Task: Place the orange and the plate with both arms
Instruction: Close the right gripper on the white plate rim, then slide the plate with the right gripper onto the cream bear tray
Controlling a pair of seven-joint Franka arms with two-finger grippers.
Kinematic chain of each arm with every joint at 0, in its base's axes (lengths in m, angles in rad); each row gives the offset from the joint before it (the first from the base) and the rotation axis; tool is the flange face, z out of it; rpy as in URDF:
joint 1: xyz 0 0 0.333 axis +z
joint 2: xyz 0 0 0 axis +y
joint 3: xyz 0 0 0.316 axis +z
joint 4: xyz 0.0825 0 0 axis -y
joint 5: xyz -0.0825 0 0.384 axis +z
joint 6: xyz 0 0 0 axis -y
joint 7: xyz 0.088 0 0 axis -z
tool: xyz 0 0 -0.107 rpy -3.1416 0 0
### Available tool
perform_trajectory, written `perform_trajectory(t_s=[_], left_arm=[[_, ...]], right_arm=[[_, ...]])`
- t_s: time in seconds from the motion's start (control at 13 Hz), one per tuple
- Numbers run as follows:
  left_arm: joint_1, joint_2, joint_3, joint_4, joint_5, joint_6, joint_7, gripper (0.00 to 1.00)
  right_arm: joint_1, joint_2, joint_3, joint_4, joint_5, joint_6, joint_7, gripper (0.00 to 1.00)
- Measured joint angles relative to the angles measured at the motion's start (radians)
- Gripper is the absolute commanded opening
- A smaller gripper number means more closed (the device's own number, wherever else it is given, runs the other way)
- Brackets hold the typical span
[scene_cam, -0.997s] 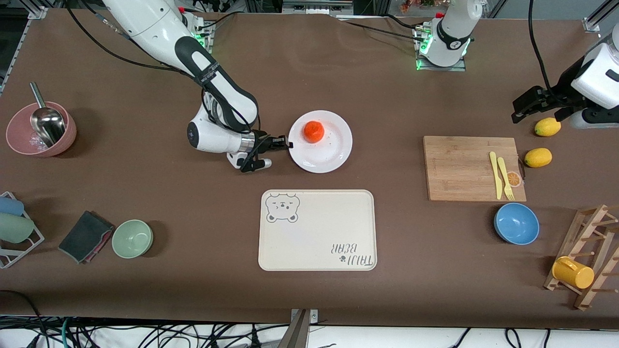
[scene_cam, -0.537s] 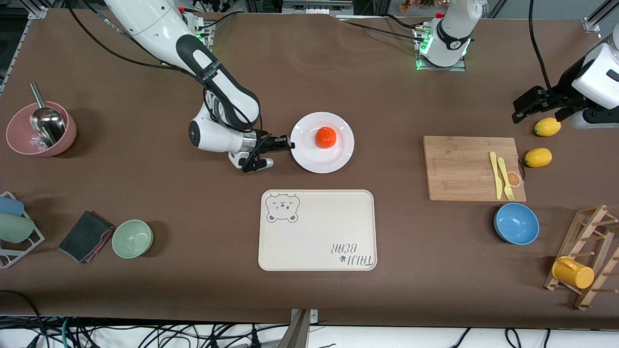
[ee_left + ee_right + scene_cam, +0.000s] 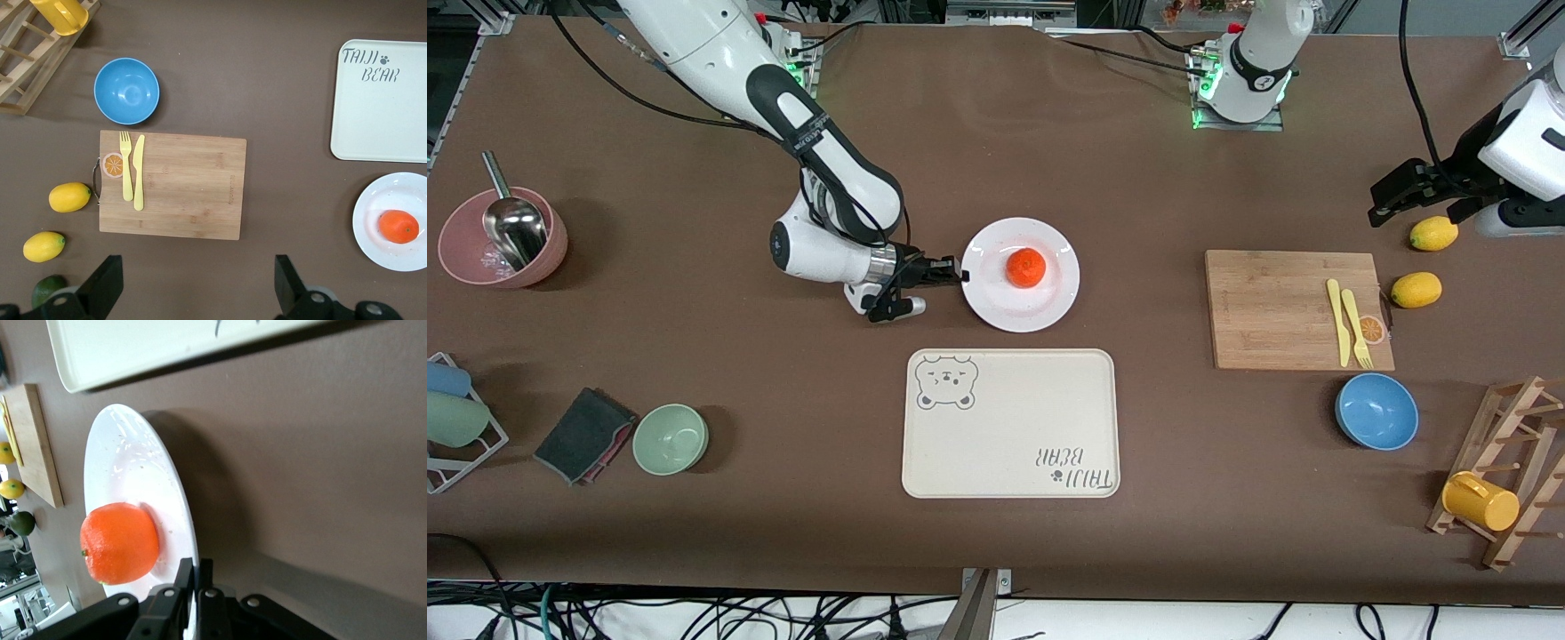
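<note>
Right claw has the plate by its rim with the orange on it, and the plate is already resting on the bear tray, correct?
Not quite. The right claw does grip the plate with the orange on it, but the front view shows it off the bear tray, farther from the camera.

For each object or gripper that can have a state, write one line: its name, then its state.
plate: gripped at its rim, carrying the orange
orange: resting on the plate
right gripper: shut on the plate
left gripper: open, waiting over the table
bear-print tray: empty
blue bowl: empty

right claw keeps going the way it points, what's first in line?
The right claw is already shut on the plate rim; straight on, it would likely meet the orange sitting on that plate.
</note>
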Motion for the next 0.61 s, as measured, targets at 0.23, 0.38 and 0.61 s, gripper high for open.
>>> perform_trajectory(t_s=[0.23, 0.38, 0.61], left_arm=[[-0.001, 0.007, 0.000, 0.014, 0.000, 0.000, 0.000, 1.00], [-0.001, 0.023, 0.001, 0.043, 0.000, -0.008, 0.000, 1.00], [-0.001, 0.040, 0.002, 0.058, 0.000, -0.012, 0.000, 1.00]], right_arm=[[-0.023, 0.000, -0.005, 0.025, 0.004, 0.004, 0.001, 0.00], [-0.042, 0.000, -0.005, 0.037, 0.004, 0.004, 0.001, 0.00], [-0.060, 0.000, -0.005, 0.054, 0.020, -0.006, 0.001, 0.00]])
